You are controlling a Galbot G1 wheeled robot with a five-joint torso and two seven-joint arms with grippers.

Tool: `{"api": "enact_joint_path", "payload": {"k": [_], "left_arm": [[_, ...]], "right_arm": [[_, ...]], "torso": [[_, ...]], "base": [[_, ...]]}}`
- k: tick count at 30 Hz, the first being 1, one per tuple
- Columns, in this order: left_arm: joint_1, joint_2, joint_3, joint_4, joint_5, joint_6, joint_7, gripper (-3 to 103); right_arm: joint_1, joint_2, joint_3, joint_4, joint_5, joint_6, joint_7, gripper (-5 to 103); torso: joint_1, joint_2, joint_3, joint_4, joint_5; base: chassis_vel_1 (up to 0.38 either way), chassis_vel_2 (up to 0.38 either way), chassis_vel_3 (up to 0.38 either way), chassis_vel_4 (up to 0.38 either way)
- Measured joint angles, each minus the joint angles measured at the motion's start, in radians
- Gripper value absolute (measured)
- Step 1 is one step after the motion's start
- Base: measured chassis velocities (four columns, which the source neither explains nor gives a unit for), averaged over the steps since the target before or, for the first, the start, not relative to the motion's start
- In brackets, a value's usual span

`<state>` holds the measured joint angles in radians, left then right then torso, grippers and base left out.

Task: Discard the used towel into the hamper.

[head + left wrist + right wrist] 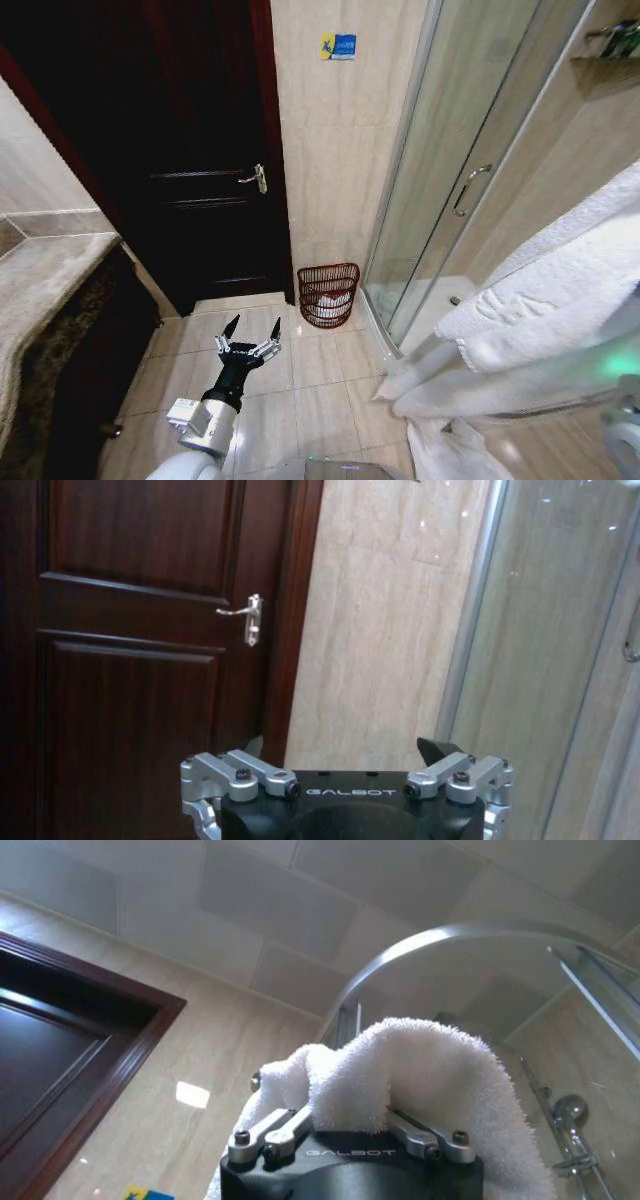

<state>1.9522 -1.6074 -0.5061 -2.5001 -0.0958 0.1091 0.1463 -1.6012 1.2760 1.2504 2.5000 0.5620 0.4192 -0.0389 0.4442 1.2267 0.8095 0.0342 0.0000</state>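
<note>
Right gripper (345, 1121) fingers clamped on white towel (420, 1065), held high by the shower door (450, 190). Hamper (328, 294) on floor against wall, well ahead of left gripper (250, 338), fingers wide, empty. "GALBOT" on both grippers.

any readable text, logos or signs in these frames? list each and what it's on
"GALBOT", on the body of the left gripper, which is open and held low in front of the dark door.
"GALBOT", on the body of the right gripper, shut on the white towel.
Blue and yellow sticker on the tiled wall above the hamper: its print is too small to read.
</note>
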Motion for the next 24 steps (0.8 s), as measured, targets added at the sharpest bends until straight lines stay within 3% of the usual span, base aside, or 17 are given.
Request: {"api": "enact_joint_path", "payload": {"k": [14, 24], "left_arm": [[0.0, 0.0, 0.0, 0.0, 0.0, 0.0, 0.0, 100], [0.0, 0.0, 0.0, 0.0, 0.0, 0.0, 0.0, 100]], "right_arm": [[0.006, -0.002, -0.043, 0.0, -0.013, 0.002, -0.001, 11], [0.015, -0.01, -0.061, 0.0, -0.022, 0.027, -0.011, 11]], "torso": [[0.0, 0.0, 0.0, 0.0003, -0.0007], [0.0, 0.0, 0.0, 0.0001, 0.0005]], "base": [[0.203, 0.21, -0.21, -0.201], [0.008, 0.001, 0.005, -0.018]]}}
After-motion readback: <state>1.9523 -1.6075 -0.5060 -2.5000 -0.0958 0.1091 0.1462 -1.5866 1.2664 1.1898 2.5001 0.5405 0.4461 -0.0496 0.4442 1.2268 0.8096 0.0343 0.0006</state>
